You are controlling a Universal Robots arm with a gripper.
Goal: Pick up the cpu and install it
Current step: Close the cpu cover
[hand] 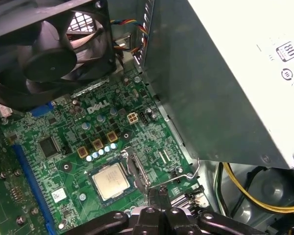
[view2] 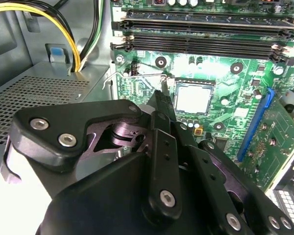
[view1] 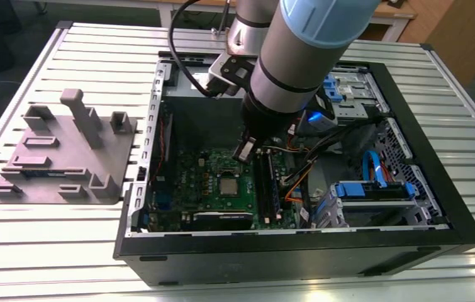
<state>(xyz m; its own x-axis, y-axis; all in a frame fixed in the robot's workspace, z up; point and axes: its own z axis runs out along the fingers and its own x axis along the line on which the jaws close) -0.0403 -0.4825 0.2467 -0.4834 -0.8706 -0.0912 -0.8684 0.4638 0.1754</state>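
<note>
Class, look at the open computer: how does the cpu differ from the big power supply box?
The cpu is small, flat and square; the power supply box is a large block. The cpu lies in the green board; the power supply box stands beside that board. Both are grey metal.

1. Exterior view: even, bright overhead light; the ribbed silver metal tabletop (view1: 44,245) shows mild glare.
2. The open black computer case (view1: 304,251) interior lies in shadow.
3. Second wrist view: the near black gripper housing (view2: 137,196) is sharp.
</note>
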